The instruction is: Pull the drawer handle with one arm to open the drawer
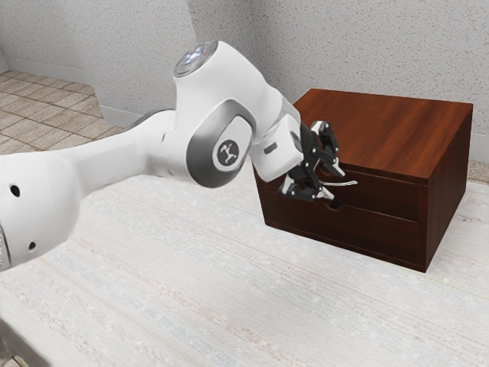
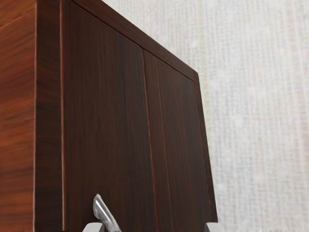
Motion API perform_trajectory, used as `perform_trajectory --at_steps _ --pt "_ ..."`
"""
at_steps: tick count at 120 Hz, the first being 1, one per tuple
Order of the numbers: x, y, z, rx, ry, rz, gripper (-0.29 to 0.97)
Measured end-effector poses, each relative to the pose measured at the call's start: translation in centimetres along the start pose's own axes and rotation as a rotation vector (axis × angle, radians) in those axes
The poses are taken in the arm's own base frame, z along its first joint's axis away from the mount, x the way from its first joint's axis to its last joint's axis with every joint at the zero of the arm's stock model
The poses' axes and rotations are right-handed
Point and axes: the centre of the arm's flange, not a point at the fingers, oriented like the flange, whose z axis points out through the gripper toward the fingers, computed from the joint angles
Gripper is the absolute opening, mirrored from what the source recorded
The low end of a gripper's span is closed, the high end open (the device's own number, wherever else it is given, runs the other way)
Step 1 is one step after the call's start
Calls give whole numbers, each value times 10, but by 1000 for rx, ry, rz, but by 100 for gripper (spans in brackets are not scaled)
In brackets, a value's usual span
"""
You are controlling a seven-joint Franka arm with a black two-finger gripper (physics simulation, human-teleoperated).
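Observation:
A dark wooden cabinet stands on the pale table, with two drawer fronts one above the other. The upper drawer front carries a thin silver handle near its middle. My black gripper is right at that handle, open, with one finger above the bar and one below it. In the wrist view the handle shows as a curved silver bar just under my hand, against the upper drawer front. The upper front looks flush with the lower drawer front.
The cabinet rests on a whitish table surface that spreads wide in front of it. Grey walls rise behind, and a tiled floor lies at the exterior view's upper left. My white arm reaches in from the exterior view's left.

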Motion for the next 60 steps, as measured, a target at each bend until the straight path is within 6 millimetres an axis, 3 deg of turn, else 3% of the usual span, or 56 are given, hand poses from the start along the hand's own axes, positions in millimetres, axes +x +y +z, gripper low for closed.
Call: perform_trajectory --at_steps 28,47,60 --pt "-6 -19 -1 22 -44 30 21" --pt "-21 -16 5 -4 -71 23 18" --pt "-21 -10 13 -34 -74 25 18"
